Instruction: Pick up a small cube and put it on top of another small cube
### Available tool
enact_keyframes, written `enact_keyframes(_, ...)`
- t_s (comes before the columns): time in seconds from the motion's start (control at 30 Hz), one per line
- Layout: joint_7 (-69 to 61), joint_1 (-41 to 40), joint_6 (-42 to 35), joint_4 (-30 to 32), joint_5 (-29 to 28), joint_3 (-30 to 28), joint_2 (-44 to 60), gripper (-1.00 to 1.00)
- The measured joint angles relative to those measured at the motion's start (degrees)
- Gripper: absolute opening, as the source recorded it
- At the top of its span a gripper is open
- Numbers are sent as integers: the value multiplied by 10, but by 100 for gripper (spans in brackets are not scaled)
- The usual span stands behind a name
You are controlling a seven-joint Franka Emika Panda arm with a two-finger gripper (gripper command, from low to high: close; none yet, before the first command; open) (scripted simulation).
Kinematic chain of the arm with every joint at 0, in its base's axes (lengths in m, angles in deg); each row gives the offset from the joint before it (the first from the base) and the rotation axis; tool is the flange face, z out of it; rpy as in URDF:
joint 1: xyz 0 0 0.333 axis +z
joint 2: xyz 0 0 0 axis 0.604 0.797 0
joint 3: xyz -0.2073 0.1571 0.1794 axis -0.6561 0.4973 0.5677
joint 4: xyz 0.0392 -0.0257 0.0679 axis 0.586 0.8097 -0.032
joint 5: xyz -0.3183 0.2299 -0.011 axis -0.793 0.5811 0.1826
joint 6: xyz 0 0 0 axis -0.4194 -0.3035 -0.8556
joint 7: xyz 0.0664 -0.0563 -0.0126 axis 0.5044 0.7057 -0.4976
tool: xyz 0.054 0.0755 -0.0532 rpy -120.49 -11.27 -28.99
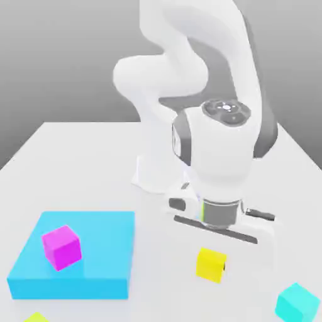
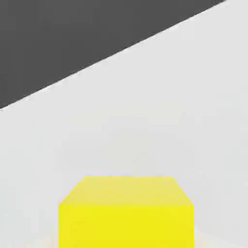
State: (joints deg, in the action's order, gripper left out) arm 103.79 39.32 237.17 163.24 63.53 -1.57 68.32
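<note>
Directly below the closed end effector (image 1: 217, 242), the small cube (image 1: 210, 264) sits, seemingly gripped.

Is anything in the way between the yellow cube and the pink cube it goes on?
Nothing visible. Bare table lies between the yellow cube and the pink cube, which sits up on a flat blue block.
</note>
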Motion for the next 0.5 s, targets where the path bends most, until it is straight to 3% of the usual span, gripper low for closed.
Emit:
enact_keyframes(0.27,-29,-120,-74,-145,40,-87,71,-100)
enact_keyframes(0.37,-42,-146,-41,-175,59,-90,134,-100)
enact_keyframes(0.4,-45,-150,-29,-178,63,-88,150,100)
enact_keyframes(0.5,-45,-150,-29,-178,63,-88,150,100)
